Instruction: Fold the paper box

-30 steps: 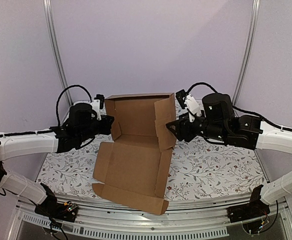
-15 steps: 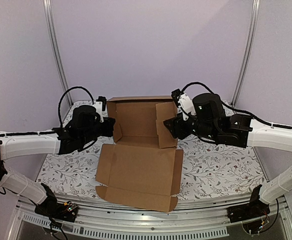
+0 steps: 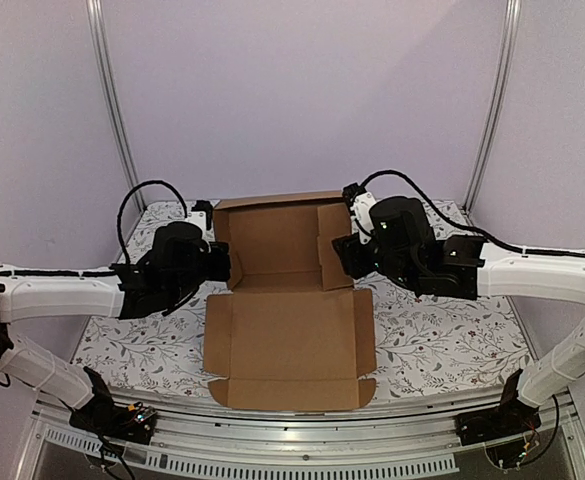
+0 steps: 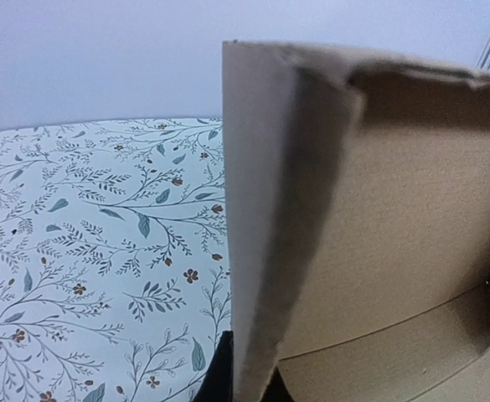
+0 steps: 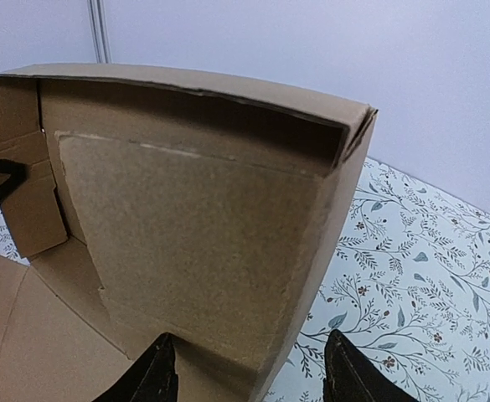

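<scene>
The brown paper box [image 3: 284, 335] sits mid-table. Its back wall and two side walls stand up, and the wide lid panel lies flat toward the front edge. My left gripper [image 3: 224, 266] is at the box's left side wall; in the left wrist view [image 4: 249, 381] its dark fingers [image 4: 215, 381] are pinched on that wall's edge [image 4: 265, 209]. My right gripper [image 3: 340, 255] is at the right side wall; in the right wrist view [image 5: 251, 368] its fingers [image 5: 157, 373] stand wide apart, astride the wall [image 5: 203, 243], without closing on it.
The table carries a white floral cloth [image 3: 432, 330]. Metal frame posts [image 3: 110, 100] rise at the back corners before purple walls. A metal rail [image 3: 302, 440] runs along the front edge, close to the lid panel's front flap.
The box has turned square to the table and its lid panel has turned with it. The right gripper has shifted slightly inward; the left has barely moved.
</scene>
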{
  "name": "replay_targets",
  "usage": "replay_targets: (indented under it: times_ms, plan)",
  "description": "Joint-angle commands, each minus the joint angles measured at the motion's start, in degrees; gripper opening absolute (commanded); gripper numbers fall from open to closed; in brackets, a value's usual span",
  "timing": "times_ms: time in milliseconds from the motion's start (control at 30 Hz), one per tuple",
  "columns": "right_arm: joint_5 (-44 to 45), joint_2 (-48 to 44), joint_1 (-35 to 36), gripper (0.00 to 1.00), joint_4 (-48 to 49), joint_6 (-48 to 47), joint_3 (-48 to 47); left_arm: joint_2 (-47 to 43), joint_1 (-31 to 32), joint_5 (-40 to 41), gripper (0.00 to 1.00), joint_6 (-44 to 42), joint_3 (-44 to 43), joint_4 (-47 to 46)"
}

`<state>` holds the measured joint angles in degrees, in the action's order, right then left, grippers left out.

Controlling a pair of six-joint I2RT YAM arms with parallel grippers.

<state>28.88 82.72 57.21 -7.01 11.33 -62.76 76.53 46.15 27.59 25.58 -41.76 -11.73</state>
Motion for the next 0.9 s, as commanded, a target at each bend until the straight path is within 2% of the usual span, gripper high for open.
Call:
replay_targets:
  times_ms: [0,233,500,767,867]
  plan:
    - [4.3,1.8,0.0,0.58,6.1,0.2,2.5,-0.5,4.1,4.6,0.0,1.1,1.6,-5.1]
    - [2.9,4.5,0.0,0.64,12.3,-1.5,4.1,0.9,7.5,9.9,0.0,1.1,3.5,-7.5]
    - [-3.9,5.1,-2.8,0.75,17.1,-0.3,7.9,0.4,8.8,12.5,0.0,1.0,4.5,-7.8]
    - [-7.7,6.3,-5.8,0.77,20.4,1.7,8.9,0.4,10.3,14.0,0.0,0.3,4.3,-7.7]
    - [-5.3,7.1,-6.0,0.74,20.5,2.3,8.7,1.0,10.6,14.4,0.0,0.2,4.0,-7.7]
